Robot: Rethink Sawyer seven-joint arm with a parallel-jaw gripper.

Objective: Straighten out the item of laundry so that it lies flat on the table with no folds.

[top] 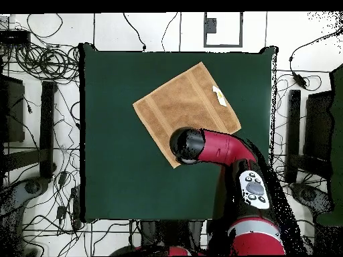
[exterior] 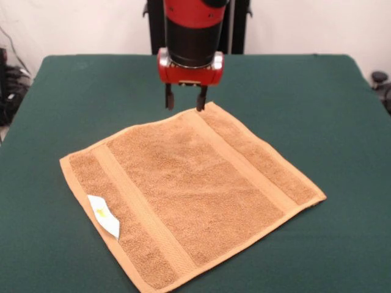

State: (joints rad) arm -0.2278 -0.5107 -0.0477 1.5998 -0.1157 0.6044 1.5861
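Note:
The orange-tan towel (exterior: 189,189) lies spread out on the dark green table (exterior: 311,91), turned like a diamond. Its woven bands run near the left and right edges, and its white tag (exterior: 104,215) sits at the front left edge. My gripper (exterior: 184,101) hangs just over the towel's far corner with its fingers apart and nothing between them. The right fingertip (exterior: 200,105) is at or just above that corner. In the overhead view the towel (top: 184,104) and tag (top: 219,96) show on the table (top: 114,167), and the arm's wrist (top: 187,145) hides the gripper but not the corner nearest the robot.
The red and black arm (top: 234,154) reaches from the base at the bottom right over the table. Cables and dark stands (top: 47,127) lie on the floor round the table on both sides.

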